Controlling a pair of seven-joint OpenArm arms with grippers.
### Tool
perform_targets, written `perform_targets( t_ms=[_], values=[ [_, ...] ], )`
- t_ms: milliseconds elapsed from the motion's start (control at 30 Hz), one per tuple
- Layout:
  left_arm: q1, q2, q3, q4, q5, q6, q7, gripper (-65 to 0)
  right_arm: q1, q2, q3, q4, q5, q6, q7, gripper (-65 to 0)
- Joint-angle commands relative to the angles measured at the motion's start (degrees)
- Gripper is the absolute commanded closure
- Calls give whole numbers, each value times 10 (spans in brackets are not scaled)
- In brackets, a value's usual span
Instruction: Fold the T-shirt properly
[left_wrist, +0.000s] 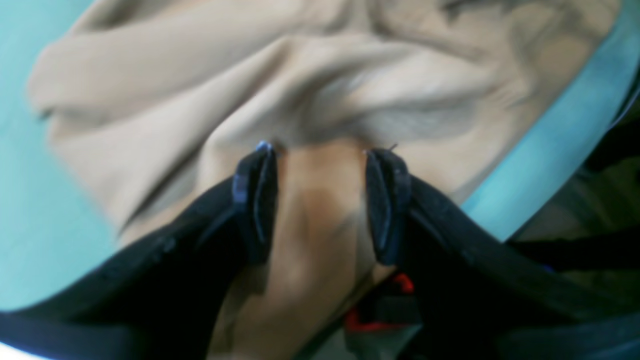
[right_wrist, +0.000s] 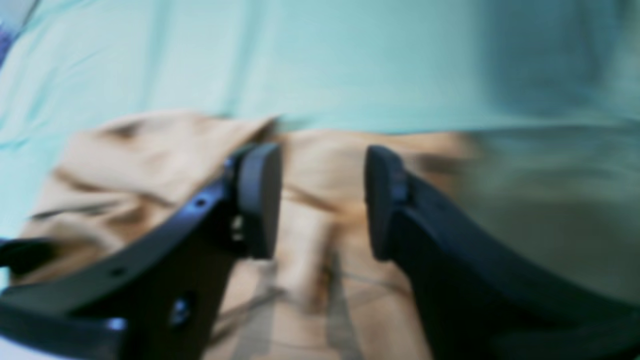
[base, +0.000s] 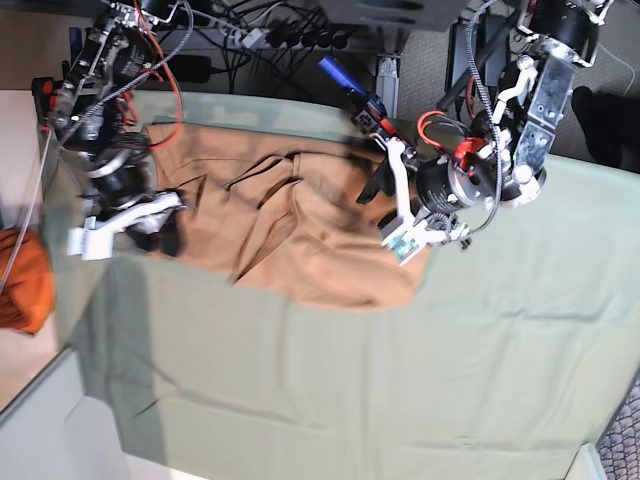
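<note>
The tan T-shirt (base: 290, 230) lies crumpled and spread on the sage-green table cloth (base: 400, 380). My left gripper (base: 380, 185) is at the shirt's right edge. In the left wrist view it (left_wrist: 322, 150) is part open above a fold of the shirt (left_wrist: 350, 75), with nothing between its fingers. My right gripper (base: 168, 212) is at the shirt's left edge. In the right wrist view it (right_wrist: 320, 150) is open above the shirt (right_wrist: 140, 165), its shadow on the fabric. Both wrist views are blurred.
A bright orange cloth bundle (base: 20, 280) lies off the table's left edge. Cables and a power strip (base: 260, 35) run behind the table's far edge. The green cloth (right_wrist: 350, 60) stretches beyond the shirt toward the near edge.
</note>
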Motion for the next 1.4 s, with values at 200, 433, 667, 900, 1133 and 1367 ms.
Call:
perform_targets(
  t_ms=[200, 433, 667, 900, 1133, 1367],
  values=[
    [-6, -36, -18, 12, -27, 0, -7, -320, 5, 87, 52, -116, 74, 59, -22, -358],
    [-6, -41, -19, 12, -27, 0, -7, -320, 5, 103, 45, -235, 162, 104, -57, -358],
    [-6, -41, -19, 12, -27, 0, -5, -320, 5, 103, 43, -273, 224, 126, -89, -358],
    [-6, -41, -19, 12, -27, 0, -5, -320, 5, 103, 15, -273, 236, 128, -94, -358],
    [-6, -41, -19, 12, -27, 0, -5, -320, 6, 103, -16, -273, 243, 129, -99, -358],
    [-6, -41, -19, 12, -27, 0, -5, -320, 7, 92, -17, -266, 245, 130, -101, -357]
  ],
)
